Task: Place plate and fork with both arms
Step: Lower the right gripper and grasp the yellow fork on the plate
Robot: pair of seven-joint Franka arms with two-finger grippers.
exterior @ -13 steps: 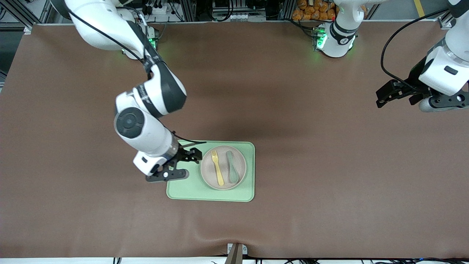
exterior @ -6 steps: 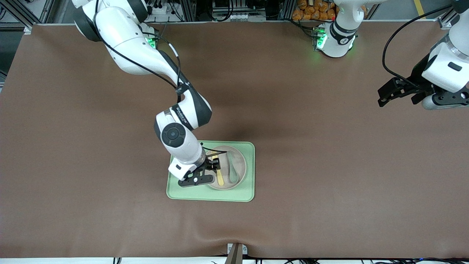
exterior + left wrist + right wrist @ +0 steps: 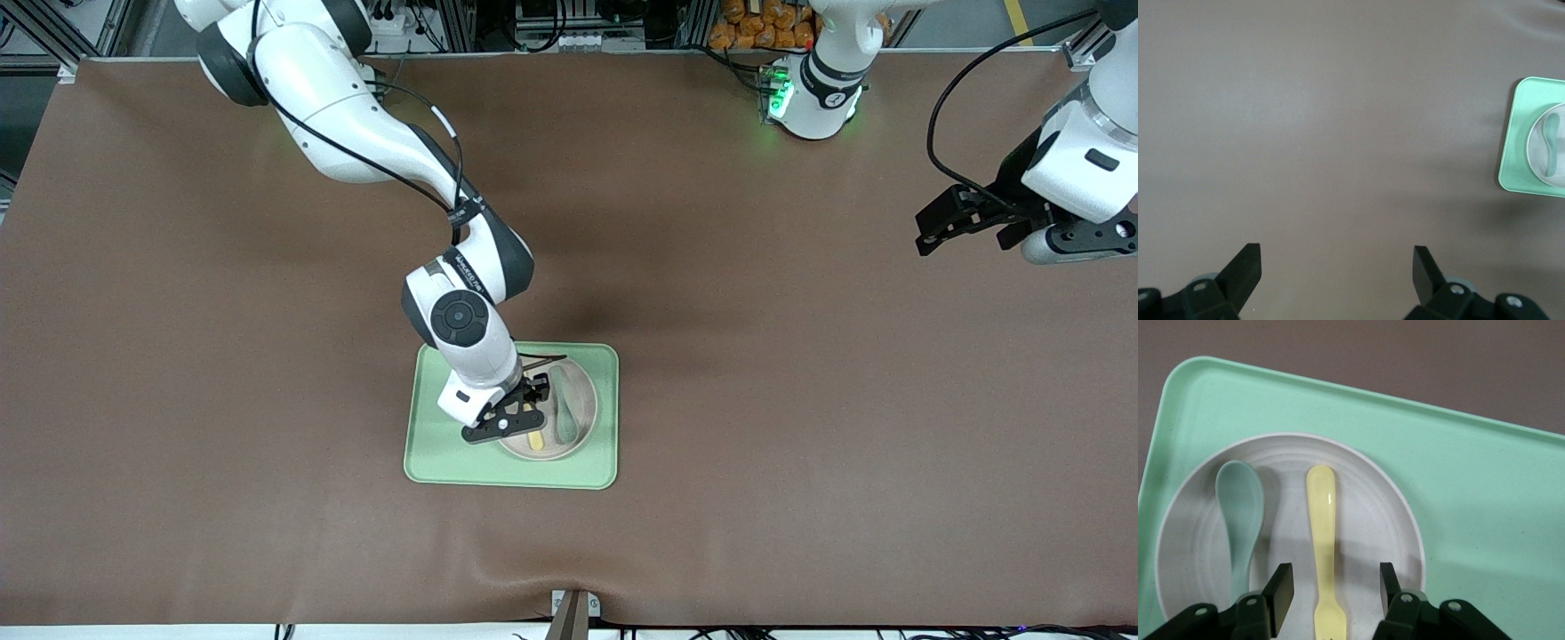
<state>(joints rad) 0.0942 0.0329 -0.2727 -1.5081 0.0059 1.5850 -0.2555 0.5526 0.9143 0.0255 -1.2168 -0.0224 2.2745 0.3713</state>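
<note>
Right gripper (image 3: 532, 402) low over the plate (image 3: 1371, 513) on the tray (image 3: 427, 462), fingers (image 3: 1281, 590) apart on either side of the fork (image 3: 1323, 547), not yet gripping; spoon (image 3: 1239, 513) just beside. Step: grabbing the fork. Next likely: pinch the handle, lift clear of the spoon. Left gripper (image 3: 965, 229) released, waiting over bare counter (image 3: 800, 400) at its own end.

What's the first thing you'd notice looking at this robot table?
The right gripper hangs low over the plate, its open fingers on either side of the yellow fork lying beside a green spoon. The plate sits on a green tray mid-table. The left gripper waits, open, over bare table at its own end.
</note>
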